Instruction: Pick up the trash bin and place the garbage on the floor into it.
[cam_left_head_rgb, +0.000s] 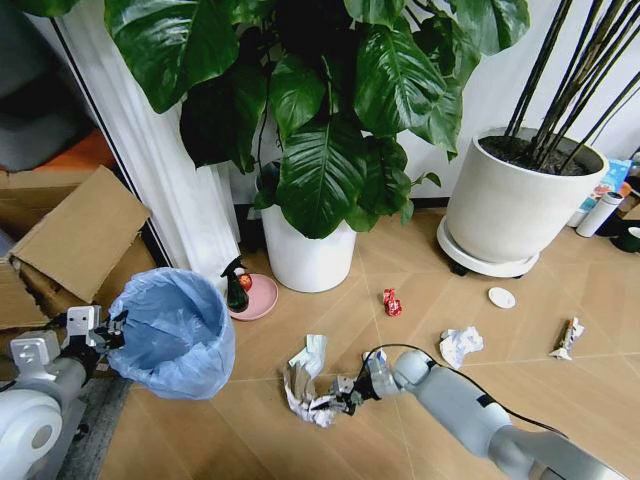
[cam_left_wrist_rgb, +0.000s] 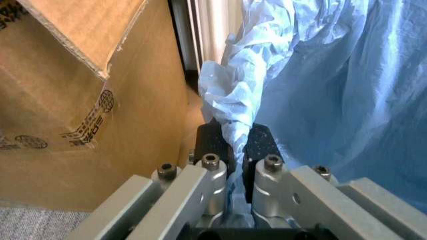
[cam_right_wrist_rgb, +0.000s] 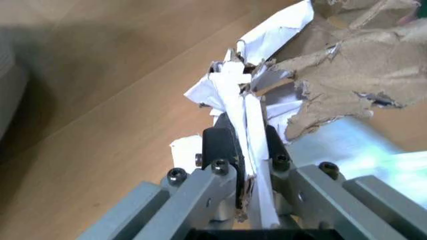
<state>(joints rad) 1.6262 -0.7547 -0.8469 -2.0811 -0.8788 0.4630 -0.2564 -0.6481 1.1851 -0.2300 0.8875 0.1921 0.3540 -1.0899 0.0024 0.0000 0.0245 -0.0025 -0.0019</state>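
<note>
Room: a white wall behind, a pale curtain (cam_left_head_rgb: 165, 170) hanging at the left, an open cardboard box standing beside it.
Floor (cam_left_head_rgb: 420, 270): light brown wood-look planks in herringbone, with a grey mat at the near left corner.
Plants: a broad-leaved plant in a white pot (cam_left_head_rgb: 305, 255) at centre; a wider white pot (cam_left_head_rgb: 515, 205) on a wheeled base to the right, holding dark stems.
Trash bin (cam_left_head_rgb: 175, 335): at the left, mouth open, lined with a crinkly light-blue bag.
Left pincer (cam_left_head_rgb: 105, 332): pressed together on the bag's edge at the bin's rim; the wrist view shows blue plastic squeezed between its black pads (cam_left_wrist_rgb: 260, 145).
Right pincer (cam_left_head_rgb: 335, 395): low at centre, pinching a crumpled white-and-brown paper wad (cam_left_head_rgb: 305, 380) that is lifted just off the floor.
Spray bottle (cam_left_head_rgb: 236, 288): upright on a pink dish (cam_left_head_rgb: 258, 297), beside the centre pot.
Other garbage: a white paper wad (cam_left_head_rgb: 460, 345), a slim wrapper (cam_left_head_rgb: 567, 338), a white disc (cam_left_head_rgb: 501, 297) and a red wrapper (cam_left_head_rgb: 391, 302), scattered well apart on the planks.
</note>
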